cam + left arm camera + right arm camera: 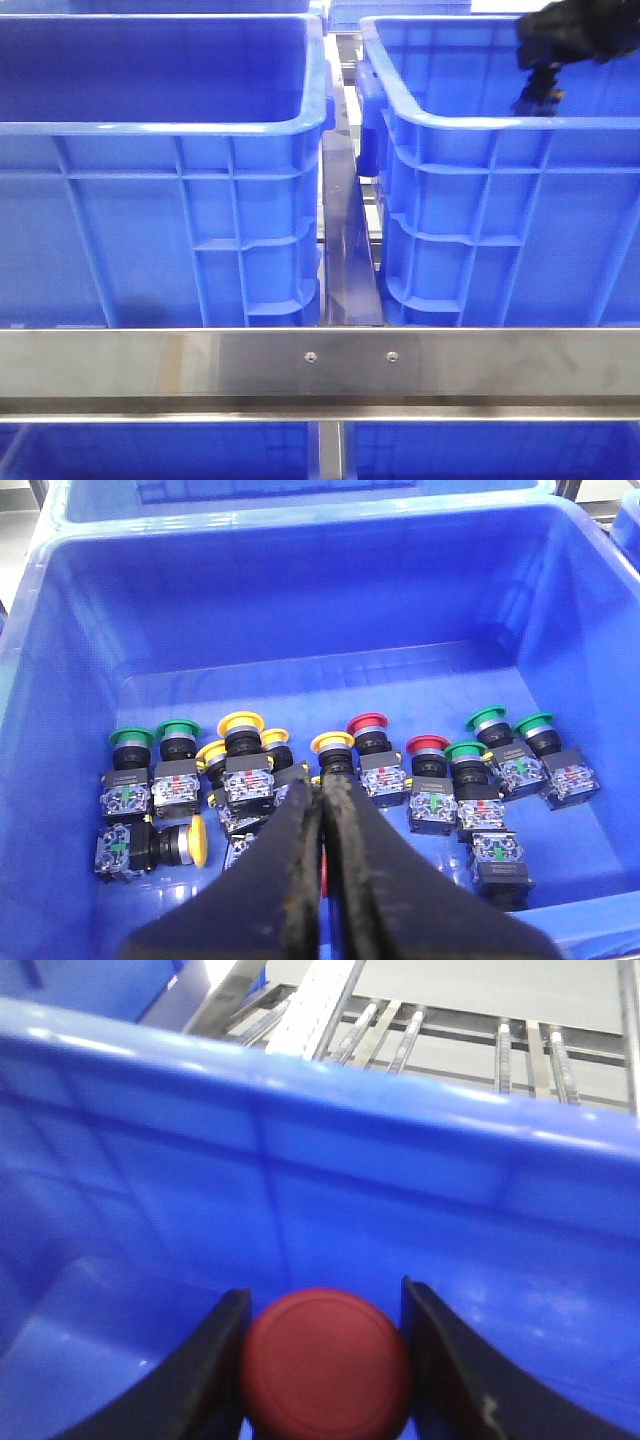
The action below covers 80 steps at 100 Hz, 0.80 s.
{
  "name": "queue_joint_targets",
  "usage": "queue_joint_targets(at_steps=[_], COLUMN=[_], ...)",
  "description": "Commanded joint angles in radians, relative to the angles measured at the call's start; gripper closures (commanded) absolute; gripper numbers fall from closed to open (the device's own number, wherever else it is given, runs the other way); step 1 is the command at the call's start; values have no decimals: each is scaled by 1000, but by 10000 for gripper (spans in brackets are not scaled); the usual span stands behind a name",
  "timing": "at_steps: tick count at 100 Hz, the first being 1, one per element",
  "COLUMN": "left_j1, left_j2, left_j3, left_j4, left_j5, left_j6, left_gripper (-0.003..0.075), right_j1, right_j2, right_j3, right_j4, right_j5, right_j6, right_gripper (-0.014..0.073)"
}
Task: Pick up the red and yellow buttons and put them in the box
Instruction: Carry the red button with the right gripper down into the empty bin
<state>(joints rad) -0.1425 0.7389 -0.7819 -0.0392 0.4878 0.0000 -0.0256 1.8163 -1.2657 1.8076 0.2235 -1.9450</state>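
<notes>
Front view, nearest the camera, shows a steel crossbar [320, 365] across the lower frame, with two bolt heads at its middle. Behind it stand two bright blue crates with ribbed outer walls: the left crate [160, 190] fills the left half, the right crate [510, 210] the right half, and a steel divider rail [347, 250] runs away between them. At the upper right of the frame the right gripper [535, 100] hangs dark inside the right crate, just behind its near rim.

Right wrist view shows that gripper's jaws clamped on a red button [326, 1363] at the bottom centre, its round cap filling the gap between the two black fingers [200, 1370]. Behind it rises the crate's blue inner wall, and beyond the rim, roller rails [520, 1050] cross the top of the frame.

Left wrist view shows the left gripper [322, 810] at the bottom centre with its jaws pressed together, holding nothing. Past the tips, on the crate floor, lies a row of push buttons: green caps at the left and right ends, yellow buttons [241, 726] left of centre, red buttons [367, 724] right of centre, one yellow-capped button [185, 842] lying on its side at lower left.
</notes>
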Motion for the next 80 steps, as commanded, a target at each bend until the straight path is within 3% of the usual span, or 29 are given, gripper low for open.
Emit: queue_joint_targets(at_steps=[1,37,59,80], left_j1=[2,2,2,2], left_j2=[-4,-4,-4,-4], left_j3=[-27,-27,-27,-27], left_j4=[-9,-9,-9,-9], left_j5=[-79,-79,-79,-79], left_j6=[-15,-15,-15,-15], left_gripper=[739,739,739,739], right_j1=[1,3,25,39], right_j2=[-10,82,111,161], right_j3=[-68,-132,-132,-132], right_j4=[112,112,112,112], right_j5=[49,77,71,11], right_j6=[-27,-30,-103,-105], right_gripper=[464,464,464,464])
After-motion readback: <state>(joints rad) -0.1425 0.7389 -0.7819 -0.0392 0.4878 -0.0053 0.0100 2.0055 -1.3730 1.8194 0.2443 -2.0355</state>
